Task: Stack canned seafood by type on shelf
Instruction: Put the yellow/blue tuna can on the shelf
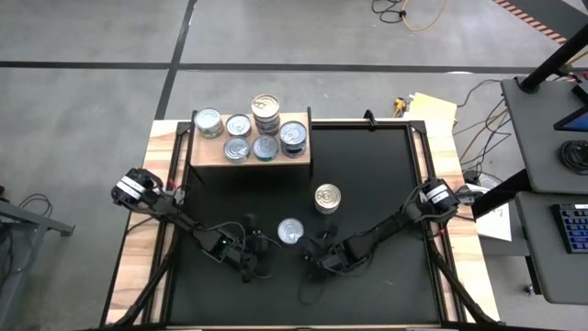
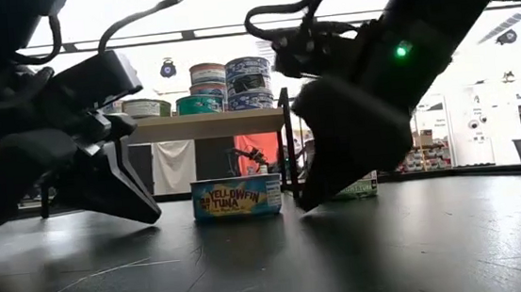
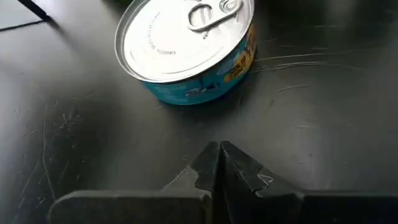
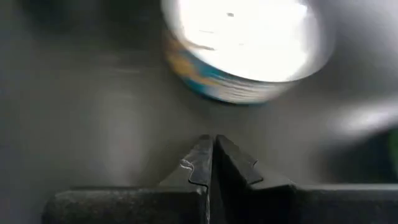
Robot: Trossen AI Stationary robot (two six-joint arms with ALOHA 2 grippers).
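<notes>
A silver-topped tuna can with a blue label (image 1: 290, 231) (image 2: 237, 196) stands upright on the black table, between my two grippers. My left gripper (image 1: 260, 250) (image 3: 219, 149) is shut just left of it and slants down at it with a gap between. My right gripper (image 1: 310, 253) (image 4: 212, 142) is shut just right of it, also short of the can (image 4: 245, 50). The wooden shelf (image 1: 250, 154) (image 2: 207, 125) stands at the far left and bears several cans, one pile (image 1: 265, 110) taller than the others.
A gold-topped can (image 1: 327, 198) stands on the table beyond the silver one, partly behind my right gripper in the low view (image 2: 363, 187). The black mat (image 1: 386, 184) has bare room to the right. Cables and desks lie beyond the table's right edge.
</notes>
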